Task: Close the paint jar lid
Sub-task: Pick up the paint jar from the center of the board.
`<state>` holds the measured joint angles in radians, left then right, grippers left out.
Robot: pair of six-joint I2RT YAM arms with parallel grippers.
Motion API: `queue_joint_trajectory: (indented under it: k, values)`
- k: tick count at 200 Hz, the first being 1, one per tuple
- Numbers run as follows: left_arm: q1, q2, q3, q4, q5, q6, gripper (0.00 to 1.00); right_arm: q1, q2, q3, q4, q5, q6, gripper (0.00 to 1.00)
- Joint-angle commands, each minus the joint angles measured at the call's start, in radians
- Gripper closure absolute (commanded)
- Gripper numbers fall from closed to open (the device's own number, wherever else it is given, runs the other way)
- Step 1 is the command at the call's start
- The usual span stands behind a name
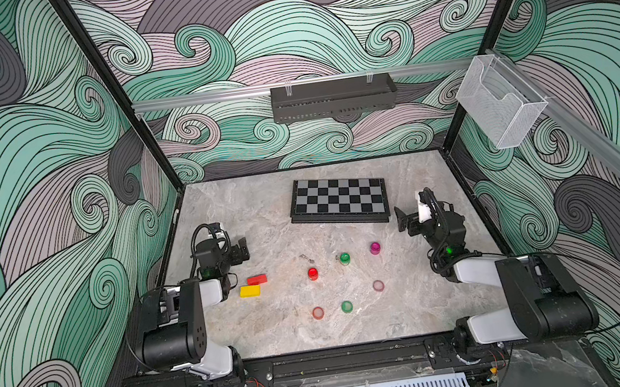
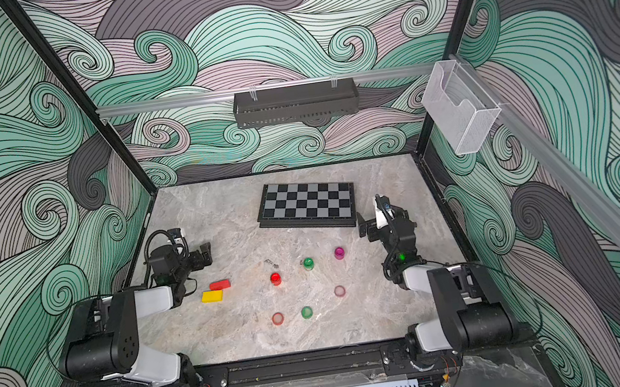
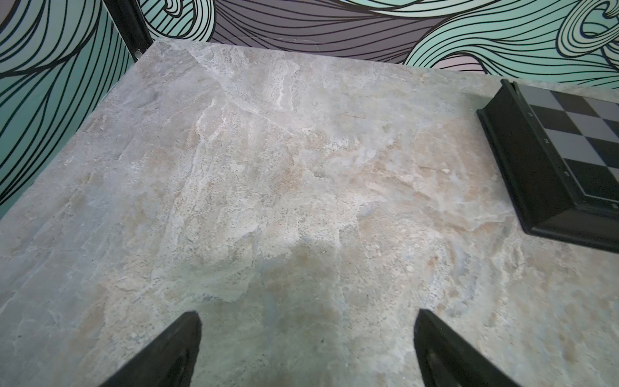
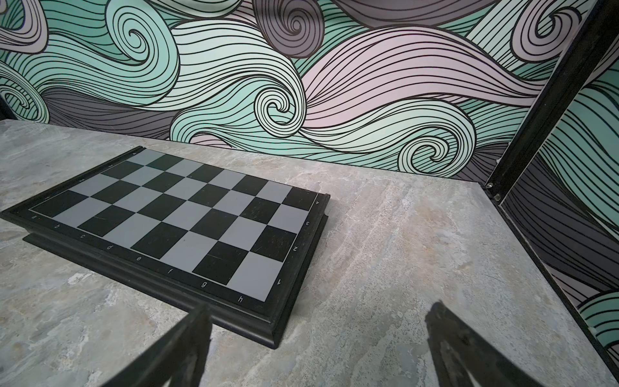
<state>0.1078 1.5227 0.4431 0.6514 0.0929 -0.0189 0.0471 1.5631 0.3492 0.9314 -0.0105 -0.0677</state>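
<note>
Three small open paint jars stand mid-table in both top views: red (image 1: 312, 273), green (image 1: 344, 258) and magenta (image 1: 375, 248). Nearer the front lie three loose lids, a red one (image 1: 318, 313), a green one (image 1: 347, 306) and a pink one (image 1: 378, 285). My left gripper (image 1: 244, 249) hovers open at the left, well apart from them. In its wrist view the left gripper (image 3: 307, 315) has only bare table between its fingers. My right gripper (image 1: 400, 219) is open at the right, behind the magenta jar. In its wrist view the right gripper (image 4: 320, 308) is empty. Neither wrist view shows jars or lids.
A black and grey chessboard (image 1: 338, 201) lies at the back centre, its corner close to the right gripper's fingers (image 4: 204, 321). A red block (image 1: 257, 279) and a yellow block (image 1: 250, 291) sit beside the left arm. A black tray (image 1: 332, 99) and a clear bin (image 1: 501, 102) hang on the walls.
</note>
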Motion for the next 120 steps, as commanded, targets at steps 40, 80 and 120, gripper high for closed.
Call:
queue_joint_trajectory:
  k: [40, 80, 120]
  values:
    - [-0.005, 0.007, 0.032, 0.015, -0.010, -0.008, 0.01, -0.030, 0.000, 0.047, -0.021, -0.032, 0.019, 0.01]
    - [-0.007, 0.002, 0.029, 0.022, -0.012, -0.003, 0.01, -0.030, -0.095, 0.126, -0.242, 0.032, 0.044, 0.01]
    - [-0.007, -0.154, 0.131, -0.252, -0.109, -0.053, 0.01, -0.028, -0.214, 0.168, -0.405, 0.088, 0.084, 0.01]
